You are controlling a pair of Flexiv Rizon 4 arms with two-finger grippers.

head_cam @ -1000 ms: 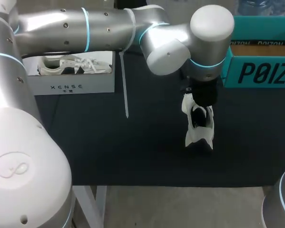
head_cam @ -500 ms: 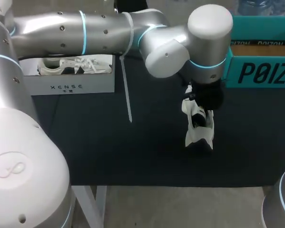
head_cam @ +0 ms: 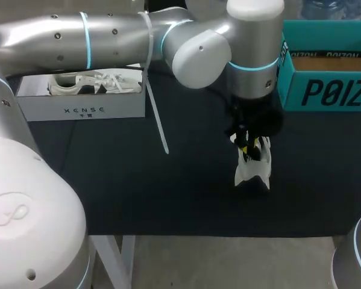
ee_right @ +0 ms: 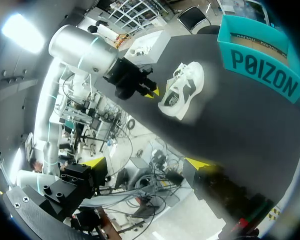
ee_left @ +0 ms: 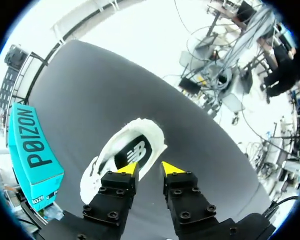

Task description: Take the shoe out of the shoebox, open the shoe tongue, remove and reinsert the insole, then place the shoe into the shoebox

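A white shoe (head_cam: pixel 252 171) with a black side panel lies on the dark table, right of the middle. My left gripper (head_cam: pixel 247 146) hangs directly over the shoe's far end, reaching in from the left. In the left wrist view my left gripper (ee_left: pixel 150 168) stands slightly open with nothing between its fingers, and the shoe (ee_left: pixel 124 150) lies just ahead of one tip. The teal shoebox (head_cam: pixel 328 75) stands at the back right. My right gripper (ee_right: pixel 147 163) is wide open and empty, off the table's near edge, far from the shoe (ee_right: pixel 182 90).
A white box (head_cam: pixel 84 108) holding another white shoe (head_cam: pixel 93 82) stands at the back left. A thin white strip (head_cam: pixel 156 117) hangs from my left arm over the table. The teal shoebox (ee_left: pixel 34 150) sits farther back than the shoe, with a clear gap between them.
My left gripper's fingers have parted from shut, and its wrist has turned and risen slightly above the shoe. The shoe has stayed in place. The right arm has not moved.
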